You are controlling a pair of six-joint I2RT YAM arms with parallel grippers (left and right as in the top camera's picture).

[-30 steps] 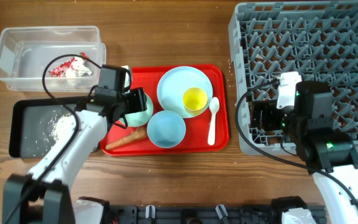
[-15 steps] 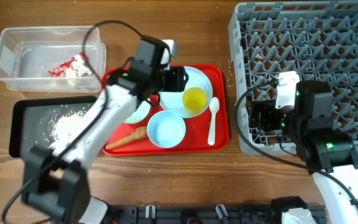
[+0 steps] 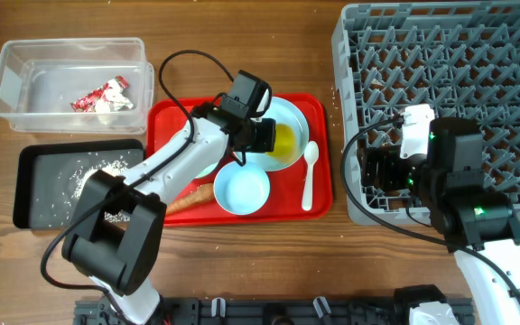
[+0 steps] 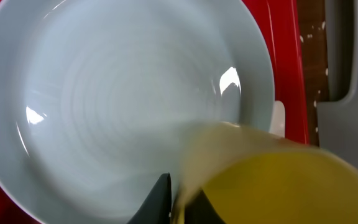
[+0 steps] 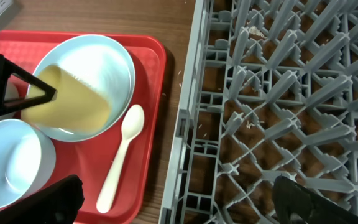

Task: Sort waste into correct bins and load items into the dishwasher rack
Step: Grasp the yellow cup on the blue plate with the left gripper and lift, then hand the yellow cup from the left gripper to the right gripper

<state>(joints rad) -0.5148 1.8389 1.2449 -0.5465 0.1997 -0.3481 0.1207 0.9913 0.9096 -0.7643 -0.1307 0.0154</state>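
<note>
The big grey dishwasher rack (image 3: 477, 54) sits on the far right side of the wooden table (image 3: 242, 262). It has lots of pegs that stick up, and there are no dishes in it. The right gripper (image 5: 176, 186) hangs over the near left edge of the rack. Its two fingers are spread wide apart and it holds nothing.

The bright red tray (image 3: 283, 206) lies in the middle of the table, just left of the rack. The clear plastic tub (image 3: 43, 90) is at the far left. The black tray (image 3: 39, 171) is right beside it, on the near side.

The large light blue plate (image 3: 292, 113) lies on the far part of the red tray. The light blue bowl (image 3: 242, 188) stands on the near part of the red tray, close to the plate. The pale green bowl (image 3: 208, 168) is on the left part of the red tray, and the left arm hides some of it.

The small yellow cup (image 3: 284, 143) is over the plate and it is tipped. The left gripper (image 3: 267, 137) is closed on the cup's rim from the left.

The white spoon (image 3: 309, 176) lies on the right side of the red tray, next to the plate. The orange carrot stick (image 3: 197, 197) lies on the red tray, just left of the blue bowl.

The red-and-white wrapper (image 3: 97, 97) is inside the clear tub. The white grains (image 3: 84, 176) are scattered in the black tray.
</note>
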